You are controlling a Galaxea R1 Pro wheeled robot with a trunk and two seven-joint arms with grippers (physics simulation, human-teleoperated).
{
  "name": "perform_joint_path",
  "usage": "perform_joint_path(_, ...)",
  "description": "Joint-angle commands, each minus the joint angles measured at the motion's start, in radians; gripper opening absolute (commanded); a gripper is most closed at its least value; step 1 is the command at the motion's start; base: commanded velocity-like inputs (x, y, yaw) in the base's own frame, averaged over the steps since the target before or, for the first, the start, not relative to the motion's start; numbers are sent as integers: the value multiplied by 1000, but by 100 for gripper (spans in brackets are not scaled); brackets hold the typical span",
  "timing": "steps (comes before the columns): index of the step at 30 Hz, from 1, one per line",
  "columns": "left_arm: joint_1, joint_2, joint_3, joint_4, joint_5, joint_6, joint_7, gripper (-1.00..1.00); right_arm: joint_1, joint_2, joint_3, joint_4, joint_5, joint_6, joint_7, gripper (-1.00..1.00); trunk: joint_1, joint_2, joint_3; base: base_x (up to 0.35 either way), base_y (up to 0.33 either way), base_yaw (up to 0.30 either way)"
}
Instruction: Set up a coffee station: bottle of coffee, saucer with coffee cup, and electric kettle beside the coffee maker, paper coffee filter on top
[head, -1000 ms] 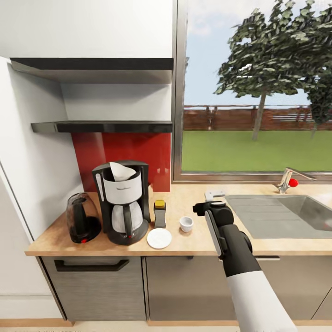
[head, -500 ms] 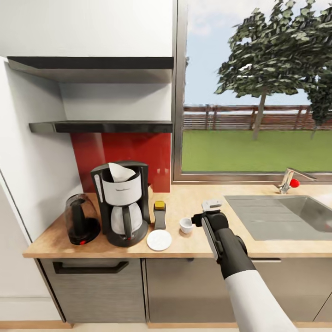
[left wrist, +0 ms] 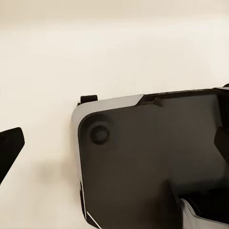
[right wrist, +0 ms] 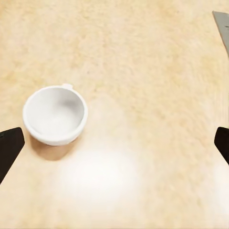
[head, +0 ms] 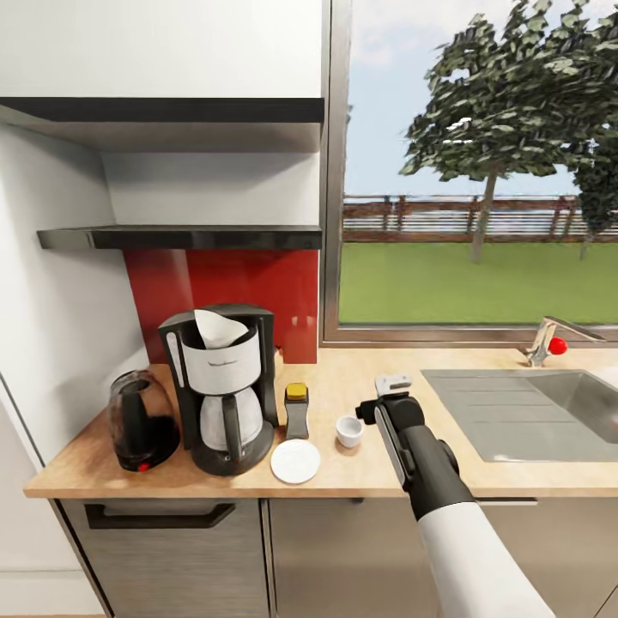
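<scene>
Since the earlier frames the camera had shifted, sliding the whole counter scene across the picture, while the right gripper (head: 391, 384) stayed hovering over the kitchen countertop (head: 360, 468) just beside the coffee cup (head: 348, 431).

From the head view, the coffee maker (head: 221, 387) stood tall and black with a silver-white band carrying small dark lettering too blurred to read. A white paper coffee filter (head: 218, 329) poked from its top, and a glass carafe sat below. Beside the coffee maker stood the rounded smoky electric kettle (head: 137, 421), the yellow-lidded bottle of coffee (head: 297, 409) and the flat round white saucer (head: 295, 461). The cup sat on bare wood, apart from the saucer. A glossy black kitchen shelf (head: 180, 237) hung above the coffee maker.

The left wrist view showed a dark, grey-edged robot body panel (left wrist: 152, 162) against a pale surface; its jaws' state could not be told.

In the right wrist view, the plain white cup (right wrist: 55, 114) rested on the speckled wood-toned counter, the gripper's dark fingertips (right wrist: 9, 149) spread wide, holding nothing.
</scene>
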Motion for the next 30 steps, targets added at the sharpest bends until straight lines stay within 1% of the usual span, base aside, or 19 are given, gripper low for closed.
perform_joint_path(1,0,1,-8,1,8,-4,-1,100,0,0,1,6,4,5,-1,100,0,-1,0,6,0,0)
perform_joint_path(10,0,-1,-7,0,9,-4,-1,100,0,0,1,38,4,5,-1,100,0,-1,-8,123,0,0)
perform_joint_path(14,0,-4,-7,0,8,-4,0,100,0,0,1,40,4,5,-1,100,0,-1,-10,34,0,0)
perform_joint_path(20,0,-6,-7,0,8,-4,-1,100,0,0,1,73,4,5,-1,100,0,-1,-10,33,0,0)
perform_joint_path(26,0,-7,-7,0,8,-4,-1,100,0,0,1,83,4,5,0,100,0,-1,-10,234,0,0)
perform_joint_path(30,0,-7,-7,0,8,-4,-1,100,0,0,2,85,4,5,0,100,0,-1,-10,94,0,0)
